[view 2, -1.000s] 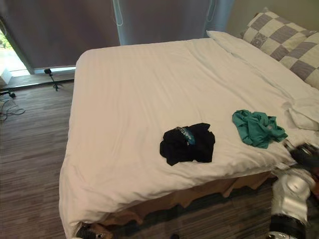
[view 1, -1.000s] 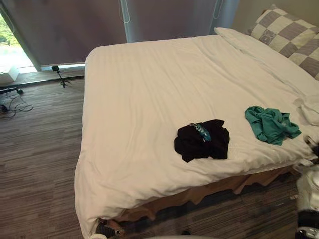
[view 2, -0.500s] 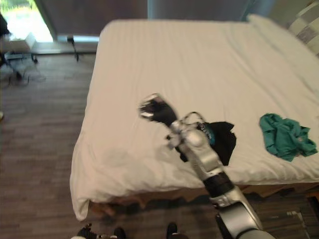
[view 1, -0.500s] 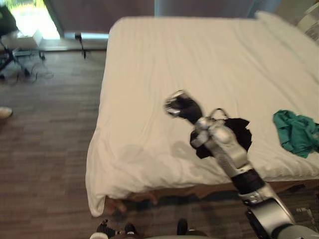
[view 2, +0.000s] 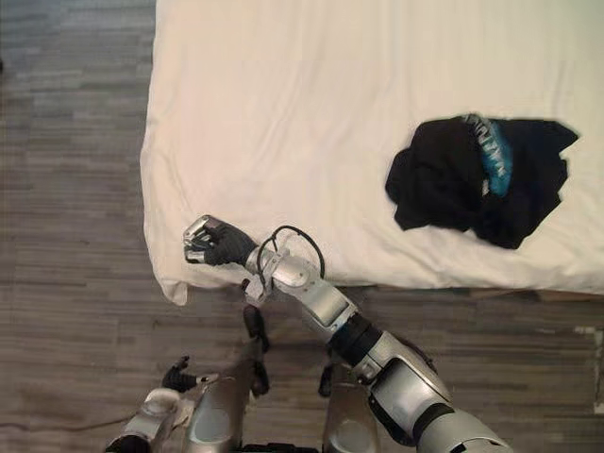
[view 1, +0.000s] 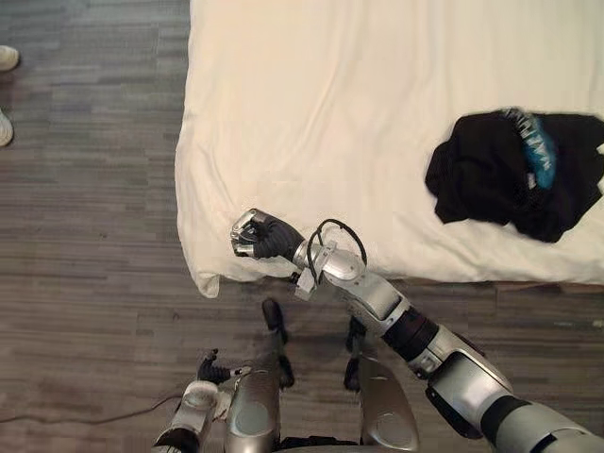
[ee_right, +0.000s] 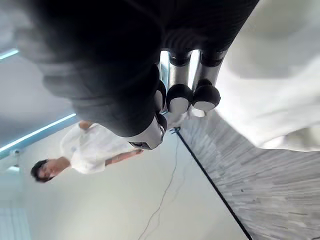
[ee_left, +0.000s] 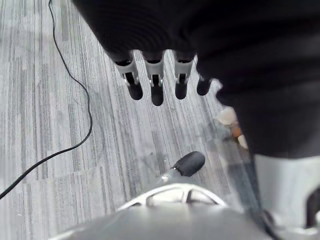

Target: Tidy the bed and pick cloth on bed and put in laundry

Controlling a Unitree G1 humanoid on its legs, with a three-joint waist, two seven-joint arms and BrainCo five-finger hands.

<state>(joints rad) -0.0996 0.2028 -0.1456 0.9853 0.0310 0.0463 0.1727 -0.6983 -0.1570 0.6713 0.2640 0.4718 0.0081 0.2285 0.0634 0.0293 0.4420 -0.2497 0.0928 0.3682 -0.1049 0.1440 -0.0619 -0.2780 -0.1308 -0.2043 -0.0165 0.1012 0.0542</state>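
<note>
A crumpled black cloth with a teal-blue band lies on the white bed, near its front edge at the right. My right hand is far to the left of that cloth, at the bed's front edge by its near left corner, right against the hanging white sheet. Its fingers are curled in and I see nothing held between them; the sheet lies just beside them. My left hand hangs low by my side over the floor, fingers straight and empty.
Grey wood-pattern floor runs along the bed's left side and front. A person's light shoes stand on it at the far left. The right wrist view catches a person in a white shirt.
The camera has tilted down and closer to the bed's front edge. My right arm has swung down and left, from above the mattress to the bed's near left corner.
</note>
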